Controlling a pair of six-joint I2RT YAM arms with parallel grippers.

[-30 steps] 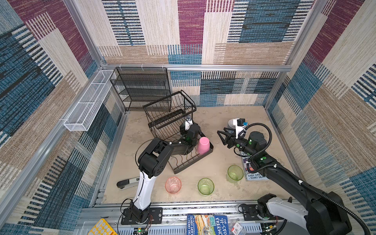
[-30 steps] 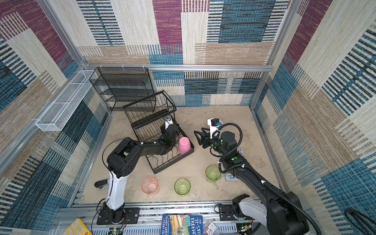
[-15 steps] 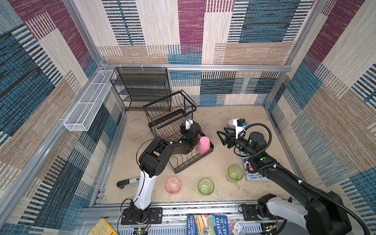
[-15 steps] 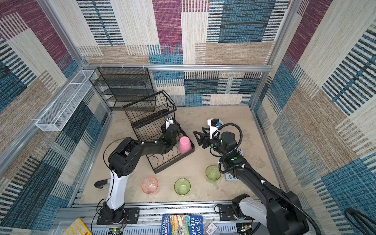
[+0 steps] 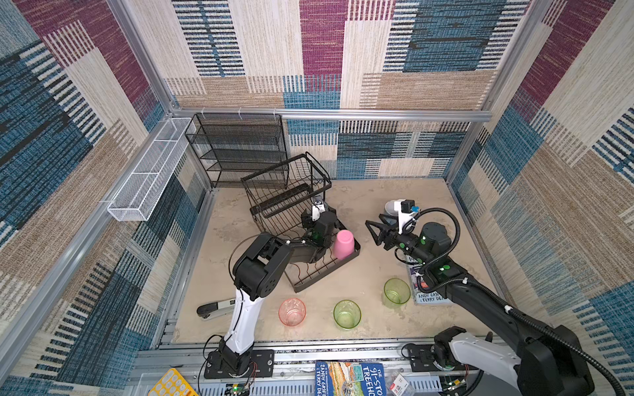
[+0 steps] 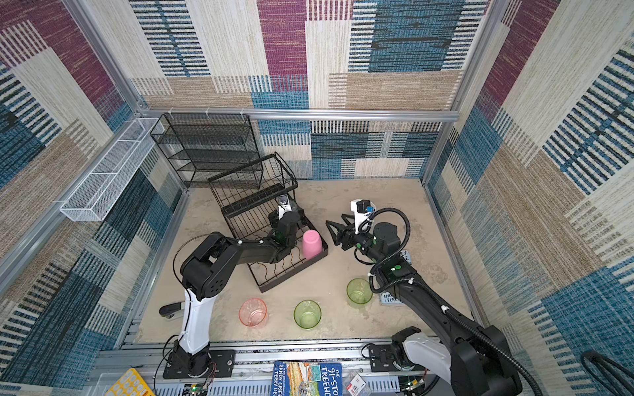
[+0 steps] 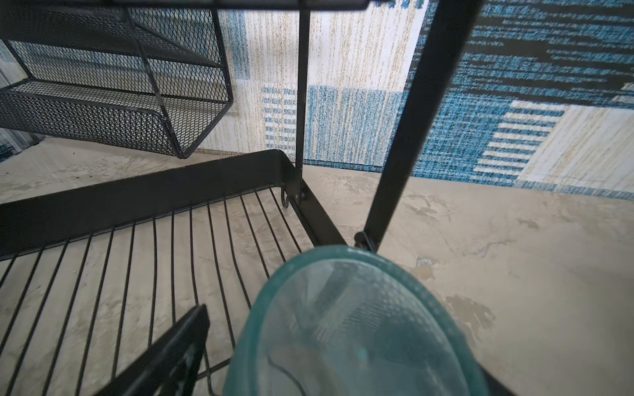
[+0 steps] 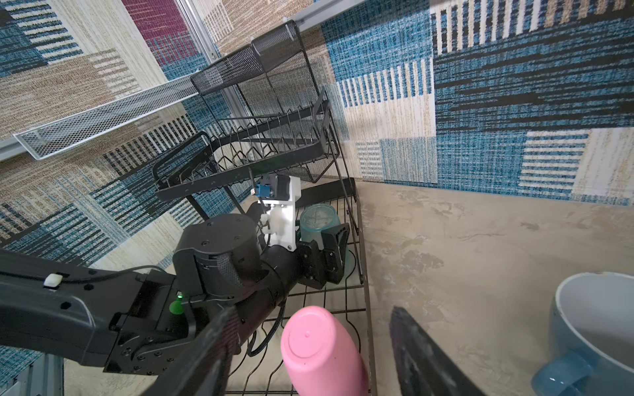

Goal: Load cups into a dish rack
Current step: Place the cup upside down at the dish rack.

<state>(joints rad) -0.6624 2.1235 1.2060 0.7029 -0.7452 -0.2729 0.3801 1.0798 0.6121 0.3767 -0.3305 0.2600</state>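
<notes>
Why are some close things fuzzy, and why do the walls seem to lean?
Left wrist view: the teal cup sits so near the lens that it looks soft. Right wrist view: the right claw is two dark blurs, the dish rack behind sharp. Both top views: the walls lean outward, as through a wide lens.

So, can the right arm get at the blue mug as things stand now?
Probably yes. The blue mug stands on the bare table close beside the right gripper, whose jaws are open and empty. Nothing lies between them, but the gripper faces the pink cup, so it would have to turn.
</notes>
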